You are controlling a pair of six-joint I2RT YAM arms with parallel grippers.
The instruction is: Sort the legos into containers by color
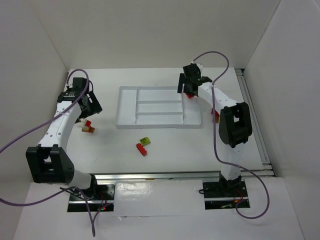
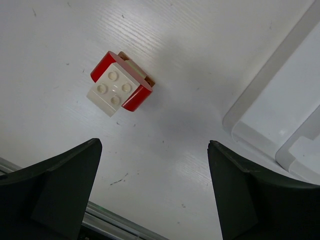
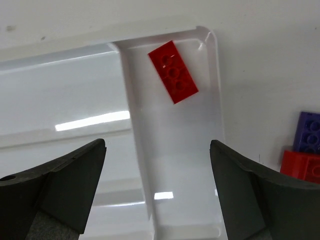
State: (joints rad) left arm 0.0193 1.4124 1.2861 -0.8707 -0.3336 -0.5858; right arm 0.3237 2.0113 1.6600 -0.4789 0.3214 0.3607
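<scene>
The right gripper [image 3: 157, 150] hangs over the right end of the white tray [image 1: 127, 107], with its jaws wide apart and nothing between them. Below it, 1 red brick [image 3: 173, 71] lies flat in the narrow end compartment [image 3: 175, 165], near the far corner and turned at a slant. Outside the tray, on the table [image 1: 175, 150] at the right, a dark blue brick [image 3: 310, 131] and a second red brick [image 3: 302, 166] sit just beside each other. They seem to touch, but the edge of the view cuts them.

The left gripper [image 2: 153, 150] is also wide open and holds nothing. It hovers left of the tray, near a small cluster: a cream-white brick [image 2: 111, 92] on top of red pieces [image 2: 137, 97], with a brown piece [image 2: 145, 77] behind. In front of the tray lie 1 lime green brick [image 1: 145, 141] and 1 loose red brick [image 1: 142, 149], close together.
</scene>
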